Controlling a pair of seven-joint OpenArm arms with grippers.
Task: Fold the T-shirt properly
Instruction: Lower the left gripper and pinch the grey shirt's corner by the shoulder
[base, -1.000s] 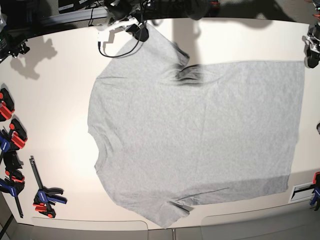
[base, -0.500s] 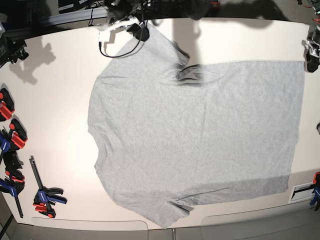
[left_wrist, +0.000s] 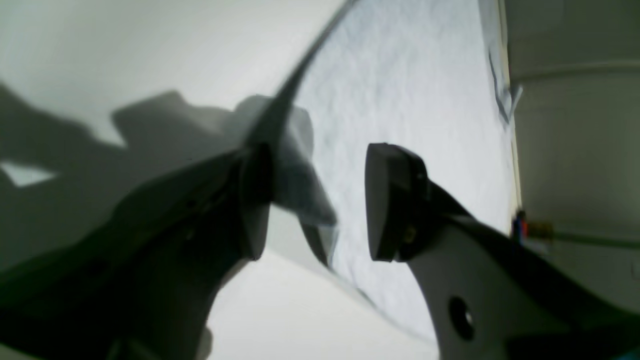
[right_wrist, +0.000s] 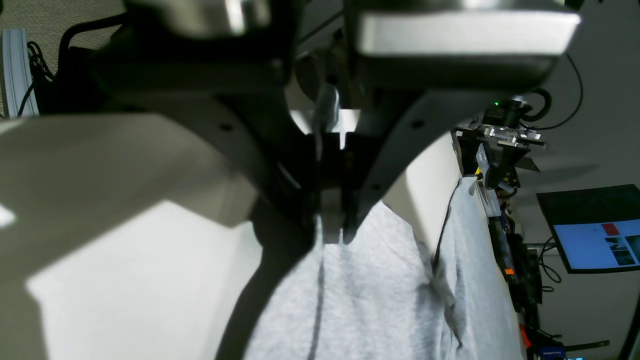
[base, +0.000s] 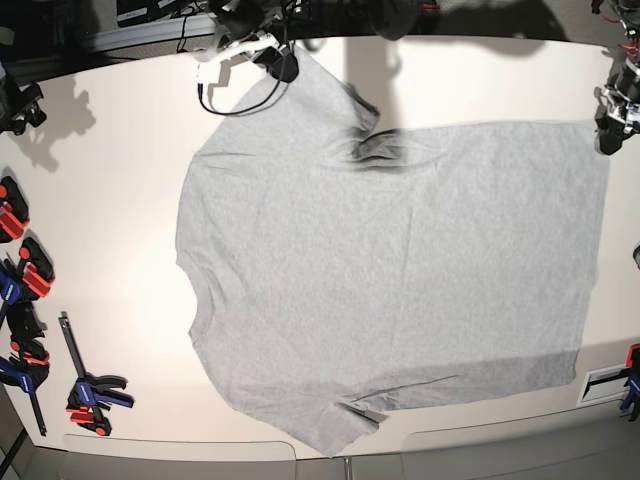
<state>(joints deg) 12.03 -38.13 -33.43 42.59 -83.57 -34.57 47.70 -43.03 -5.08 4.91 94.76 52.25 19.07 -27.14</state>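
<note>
T-shirt (base: 400, 280) lying flat, long axis across table (base: 110, 200). Left end effector (left_wrist: 310, 205) gaping empty at hem corner; right end effector (right_wrist: 332, 220) pinching sleeve.

Left gripper (left_wrist: 315, 205) at mid-frame of its wrist view, jaws parted, one dark finger (left_wrist: 252, 200) left, the other (left_wrist: 390, 200) right; at the right edge of the base view. Right gripper (right_wrist: 332, 220) pointing down at centre, jaws pressed together.

grey t-shirt (base: 390, 280), spread flat on the table (plain side up), sleeves out
</note>
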